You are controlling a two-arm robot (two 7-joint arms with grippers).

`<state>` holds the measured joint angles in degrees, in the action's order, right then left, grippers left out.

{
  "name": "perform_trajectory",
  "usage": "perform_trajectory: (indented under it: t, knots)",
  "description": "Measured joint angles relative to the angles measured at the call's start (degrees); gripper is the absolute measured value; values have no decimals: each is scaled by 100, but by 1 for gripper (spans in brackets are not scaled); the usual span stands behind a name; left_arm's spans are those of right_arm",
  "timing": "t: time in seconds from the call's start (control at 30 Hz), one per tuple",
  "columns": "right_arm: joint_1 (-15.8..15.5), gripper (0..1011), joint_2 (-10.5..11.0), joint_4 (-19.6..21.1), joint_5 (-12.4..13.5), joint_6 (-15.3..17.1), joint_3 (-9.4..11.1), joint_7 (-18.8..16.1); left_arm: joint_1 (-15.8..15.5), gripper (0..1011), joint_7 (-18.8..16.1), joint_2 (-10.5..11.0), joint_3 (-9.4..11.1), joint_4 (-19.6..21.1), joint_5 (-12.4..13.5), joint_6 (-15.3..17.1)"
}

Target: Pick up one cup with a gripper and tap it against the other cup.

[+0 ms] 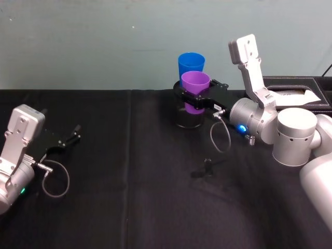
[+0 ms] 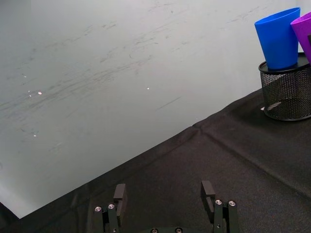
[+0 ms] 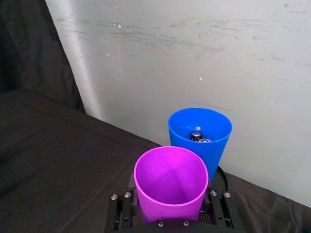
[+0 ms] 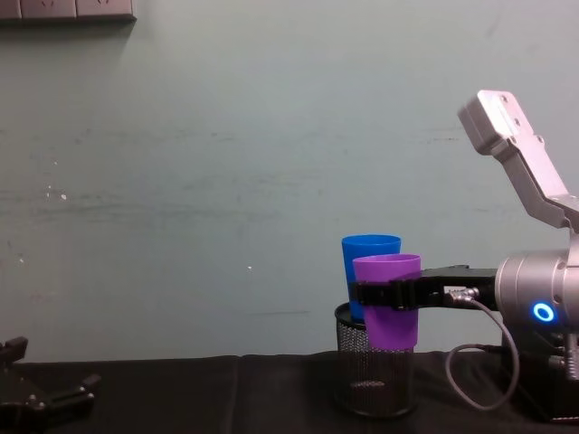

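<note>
- My arms are silver-grey metal, built of rounded cylindrical joints and flat boxy links.
- My right arm's wrist housing carries a glowing blue ring light, and small dark screw holes dot the big drum beside it.
- My right claw (image 1: 199,98) is matte black, with silver screw heads along its base plate.
- A thin grey cable loops from a metal plug beside each claw back to the arm.
- My left claw (image 1: 72,135) is black too, its two fingers squared at the tips.
- A small green light shows on my left arm.
</note>
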<state>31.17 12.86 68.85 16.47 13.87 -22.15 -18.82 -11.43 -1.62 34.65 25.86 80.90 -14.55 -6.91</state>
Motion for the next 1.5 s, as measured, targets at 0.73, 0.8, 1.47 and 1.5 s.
perform_trajectory:
  t: [0.73, 0.8, 1.47, 1.5]
  knots:
    - [0, 720, 0, 0, 0, 0, 0, 0, 0, 1000, 0, -1, 0, 0, 0, 0]
    - [0, 719, 0, 0, 0, 0, 0, 0, 0, 1000, 0, 0, 0, 0, 0, 0]
    - [0, 719, 0, 0, 0, 0, 0, 0, 0, 1000, 0, 0, 0, 0, 0, 0]
    - [0, 720, 0, 0, 0, 0, 0, 0, 0, 1000, 0, 0, 0, 0, 0, 0]
